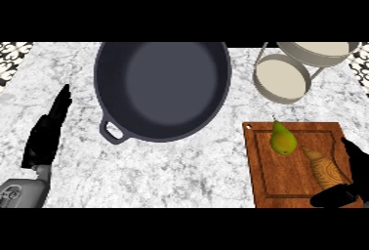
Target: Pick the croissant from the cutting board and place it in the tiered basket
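On cutting board (pixel 268 171) — croissant (pixel 326 170) between right hand (pixel 356 161) fingers, thumb.

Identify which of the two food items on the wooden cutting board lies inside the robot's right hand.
The tan, elongated croissant: the black right hand curls round its lower end. The green pear lies apart, untouched, higher on the brown cutting board.
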{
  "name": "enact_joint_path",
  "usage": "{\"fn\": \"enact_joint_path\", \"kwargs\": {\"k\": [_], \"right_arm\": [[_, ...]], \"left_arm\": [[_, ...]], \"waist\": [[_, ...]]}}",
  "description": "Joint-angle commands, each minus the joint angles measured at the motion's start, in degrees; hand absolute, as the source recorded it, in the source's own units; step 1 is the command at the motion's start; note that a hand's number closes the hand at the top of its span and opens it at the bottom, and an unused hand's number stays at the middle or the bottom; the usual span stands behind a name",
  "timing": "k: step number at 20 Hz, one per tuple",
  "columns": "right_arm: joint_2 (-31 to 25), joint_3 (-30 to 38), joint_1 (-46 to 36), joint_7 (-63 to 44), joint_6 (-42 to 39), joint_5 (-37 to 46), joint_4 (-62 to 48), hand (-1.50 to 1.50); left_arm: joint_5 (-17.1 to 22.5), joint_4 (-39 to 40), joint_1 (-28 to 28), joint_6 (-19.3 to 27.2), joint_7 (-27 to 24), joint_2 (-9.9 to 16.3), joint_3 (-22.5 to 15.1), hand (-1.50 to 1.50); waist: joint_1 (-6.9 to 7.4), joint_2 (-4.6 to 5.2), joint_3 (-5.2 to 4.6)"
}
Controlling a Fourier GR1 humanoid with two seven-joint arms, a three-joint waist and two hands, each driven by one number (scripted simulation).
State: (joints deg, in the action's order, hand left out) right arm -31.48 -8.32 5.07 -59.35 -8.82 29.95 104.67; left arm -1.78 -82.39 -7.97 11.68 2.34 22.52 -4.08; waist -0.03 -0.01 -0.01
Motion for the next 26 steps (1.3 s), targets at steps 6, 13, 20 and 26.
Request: {"fn": "enact_joint_path", "kwargs": {"k": [6, 13, 20, 26], "right_arm": [[5.74, 0.33, -1.44, -1.24, -3.34, 3.45, -3.1, -1.5], [7.43, 4.58, -5.56, 3.71, -6.16, 3.21, -11.64, -1.5], [8.43, 2.86, -5.82, 9.42, -11.13, 0.81, -17.03, 1.5], [7.46, 0.95, -6.77, 12.62, -10.56, 8.53, -17.27, 1.5]], "left_arm": [[-0.67, -2.99, 1.34, -3.62, 2.34, -0.59, 3.58, 0.0], [-4.79, 1.19, 1.51, -3.15, -2.59, -4.5, 3.61, 0.0], [-3.68, -2.14, -2.28, -4.98, 4.54, -3.83, 5.52, 0.0], [-7.6, -3.32, 1.38, -3.4, 2.91, -7.2, 3.53, 0.0]], "waist": [[0.16, -0.03, 0.01], [0.11, 0.02, 0.01], [0.12, 0.04, 0.03], [0.09, -0.01, 0.02]]}}
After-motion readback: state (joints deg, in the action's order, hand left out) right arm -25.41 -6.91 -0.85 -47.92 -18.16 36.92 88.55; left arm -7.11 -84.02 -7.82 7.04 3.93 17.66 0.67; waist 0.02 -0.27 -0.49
